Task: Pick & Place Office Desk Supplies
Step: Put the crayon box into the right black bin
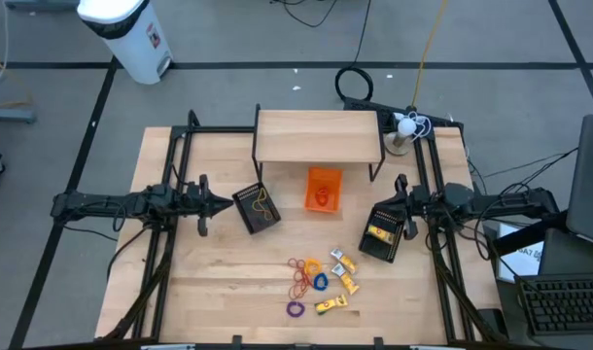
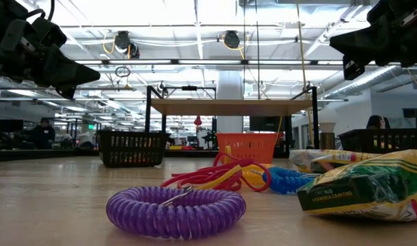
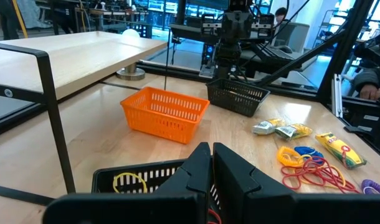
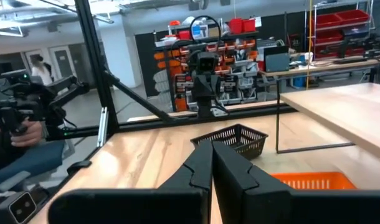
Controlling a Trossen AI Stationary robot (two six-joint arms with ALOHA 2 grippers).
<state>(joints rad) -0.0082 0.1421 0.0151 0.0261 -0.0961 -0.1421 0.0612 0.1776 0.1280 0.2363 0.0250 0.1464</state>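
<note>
The office desk supplies lie loose on the table's near middle: orange-red rubber bands (image 1: 301, 277), a blue ring (image 1: 320, 282), a purple coil ring (image 1: 295, 309) and yellow-and-white packets (image 1: 347, 282). In the low view the purple ring (image 2: 174, 210) lies flat in front. My left gripper (image 1: 226, 204) is shut, raised at the table's left, pointing level at a black basket (image 1: 258, 207) that holds a yellow band (image 3: 129, 182). My right gripper (image 1: 401, 202) is shut, raised at the right above another black basket (image 1: 382, 233). Neither holds anything.
An orange basket (image 1: 323, 189) stands at mid-table, in front of a wooden riser shelf (image 1: 318, 136) on black legs. A white round thing on a base (image 1: 403, 128) sits at the far right corner. Black frame rails run along both table sides.
</note>
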